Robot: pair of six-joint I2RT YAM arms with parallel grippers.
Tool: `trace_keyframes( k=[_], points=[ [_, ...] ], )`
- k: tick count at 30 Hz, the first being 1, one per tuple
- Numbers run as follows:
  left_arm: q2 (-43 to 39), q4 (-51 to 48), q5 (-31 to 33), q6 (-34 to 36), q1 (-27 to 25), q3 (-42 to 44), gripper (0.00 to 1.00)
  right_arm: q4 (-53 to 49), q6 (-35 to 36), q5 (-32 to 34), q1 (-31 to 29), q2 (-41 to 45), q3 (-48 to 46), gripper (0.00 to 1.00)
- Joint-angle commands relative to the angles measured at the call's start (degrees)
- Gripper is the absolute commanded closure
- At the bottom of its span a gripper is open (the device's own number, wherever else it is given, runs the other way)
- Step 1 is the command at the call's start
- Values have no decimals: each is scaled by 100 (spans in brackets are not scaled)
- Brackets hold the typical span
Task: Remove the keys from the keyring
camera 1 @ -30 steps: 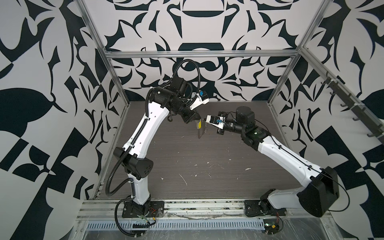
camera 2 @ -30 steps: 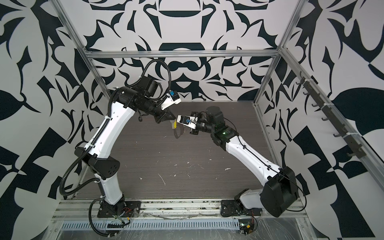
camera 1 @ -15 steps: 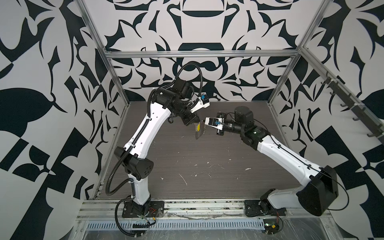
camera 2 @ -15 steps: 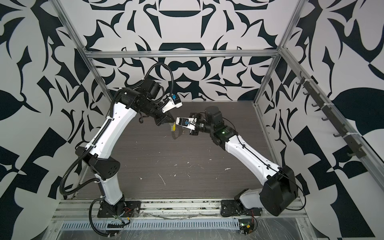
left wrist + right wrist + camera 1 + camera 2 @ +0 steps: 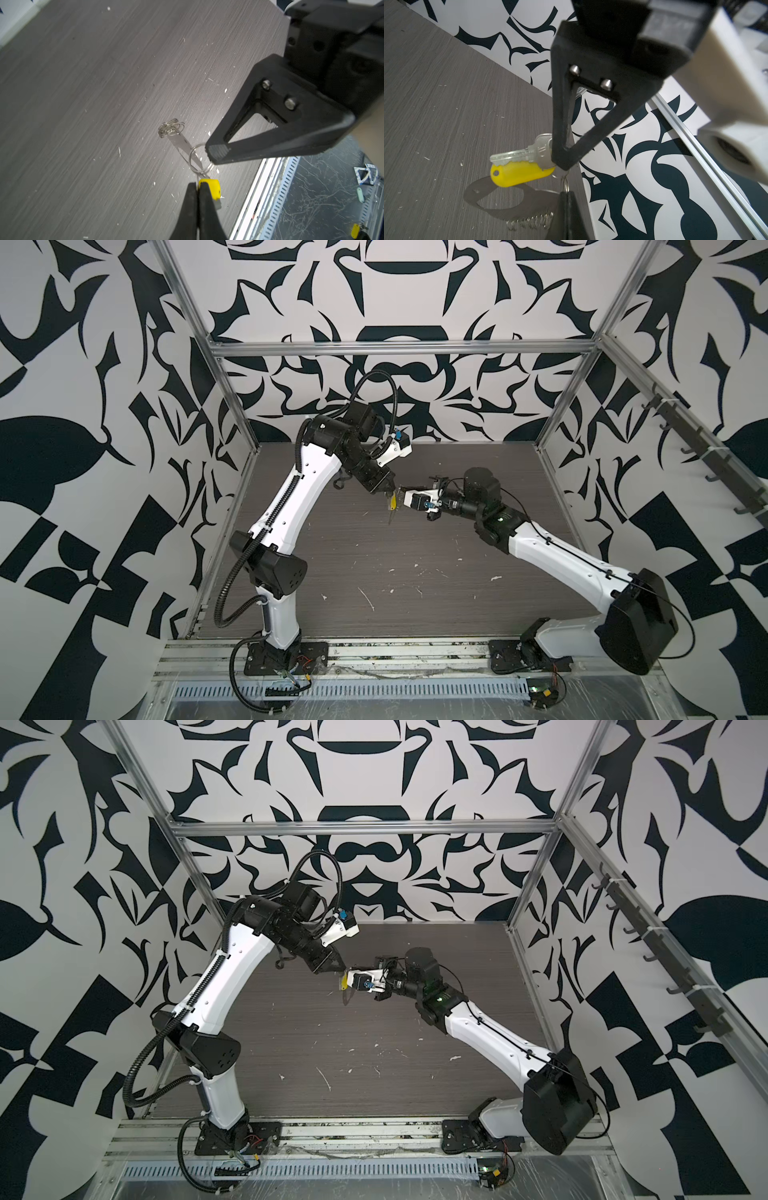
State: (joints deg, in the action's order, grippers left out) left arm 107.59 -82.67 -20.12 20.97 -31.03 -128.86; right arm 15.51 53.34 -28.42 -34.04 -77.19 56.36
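Presently the left gripper [image 5: 562, 162] is seen closed, its tips pinched on the head end of the keys [image 5: 527, 159], so that the silver blade and the yellow tag [image 5: 519, 174] stick out sideways, held up in the air over the table [image 5: 436, 104]. Just beside it, the right gripper [image 5: 565, 194] is likewise shut tight, a small ring [image 5: 565, 182] of the keyring [image 5: 508, 213] being nipped between its tips, while the grey strip and its row of rings hang off to one side. In both top views the two grippers are found nearly tip to tip above the middle of the table, with the tag dangling between them. The whole bundle is judged to be light. The key and rings are stiff, smooth metal, likely to slip in a shallow pinch, and the strip is probably stiff metal too. The flat key head is judged the best hold on one side, and the ring's rim close to its split on the other, since a springy coil must be worked round rather than pulled straight.
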Motion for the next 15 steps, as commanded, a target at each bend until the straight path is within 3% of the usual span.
trace_keyframes(
  k=[1, 7, 11, 15],
  points=[
    [114, -900, 490, -169, 79, 95, 100, 511, 274, 522, 2, 317, -167, 100],
    [423, -997, 333, -495, 68, 145, 100, 1134, 632, 989, -303, 435, -686, 100],
    [481, -929, 1271, -329, -135, 243, 100, 1420, 1091, 1314, -475, 415, -900, 100],
    [339, -670, 1808, 237, -264, 499, 100, 1425, 1354, 1401, -499, 415, -950, 100]
  ],
)
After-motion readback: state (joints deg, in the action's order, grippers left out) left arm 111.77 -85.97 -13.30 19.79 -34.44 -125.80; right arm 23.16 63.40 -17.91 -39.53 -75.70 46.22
